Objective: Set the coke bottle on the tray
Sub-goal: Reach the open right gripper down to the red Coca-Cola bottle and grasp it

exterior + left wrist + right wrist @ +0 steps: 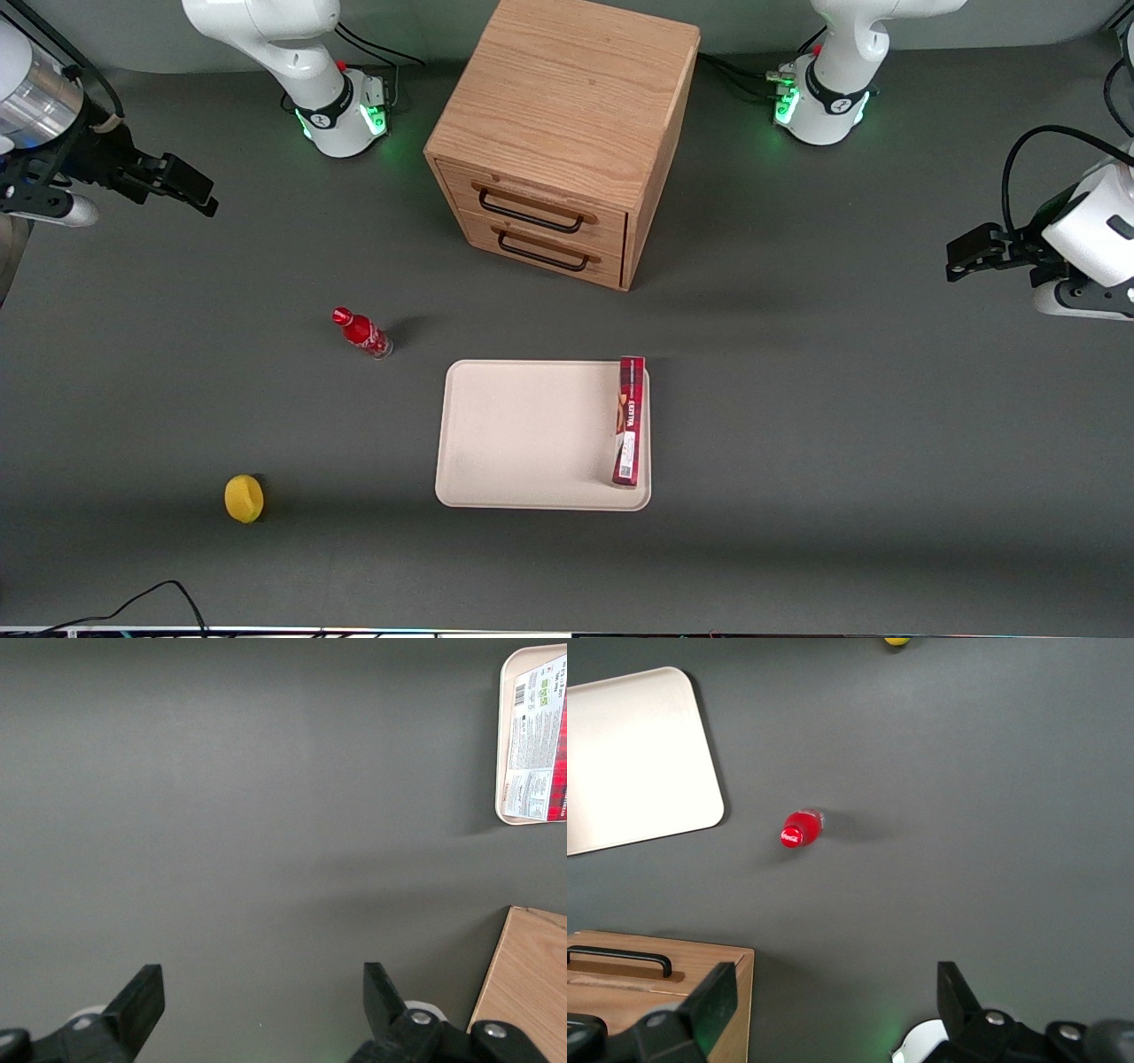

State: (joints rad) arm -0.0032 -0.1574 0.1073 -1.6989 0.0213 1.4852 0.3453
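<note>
**Q:** Coke bottle (361, 331), where's it sitting?

**A:** Standing on the dark table (797, 399) left of centre in the front view, near the cream tray (523, 434) but not touching it. A long red box (629, 422) lies along the tray's edge.

**Q:** And the gripper (190, 190)?

**A:** Up in the upper left of the front view, well apart from the bottle. Jaws spread wide, holding nothing, touching nothing. Yellow lemon (244, 498) sits lower left; wooden drawer cabinet (567, 133) top centre.
</note>
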